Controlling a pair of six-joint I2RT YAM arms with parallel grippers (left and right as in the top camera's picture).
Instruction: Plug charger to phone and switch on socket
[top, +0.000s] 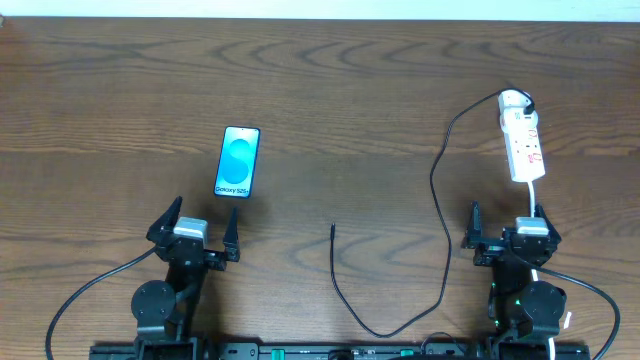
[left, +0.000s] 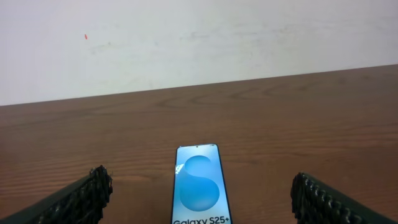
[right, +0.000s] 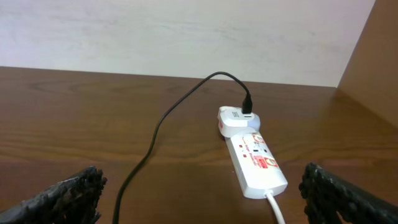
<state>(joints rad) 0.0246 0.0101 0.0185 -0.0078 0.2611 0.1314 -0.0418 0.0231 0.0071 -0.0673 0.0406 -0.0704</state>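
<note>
My left gripper (top: 206, 207) and right gripper (top: 506, 210) are both wide open, holding nothing. The long thin black charger cable (top: 333, 250) has its loose tip between them, right of the slim blue-screen phone (top: 238, 161). I should pinch close behind that tip.

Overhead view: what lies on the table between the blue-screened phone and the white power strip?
Only the thin black charger cable crosses the wooden table between the slim phone and the narrow white socket strip, seen overhead.

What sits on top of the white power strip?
A white adapter sits on the power strip, with the charger plugged into it. The outlet beneath the adapter is covered.
</note>
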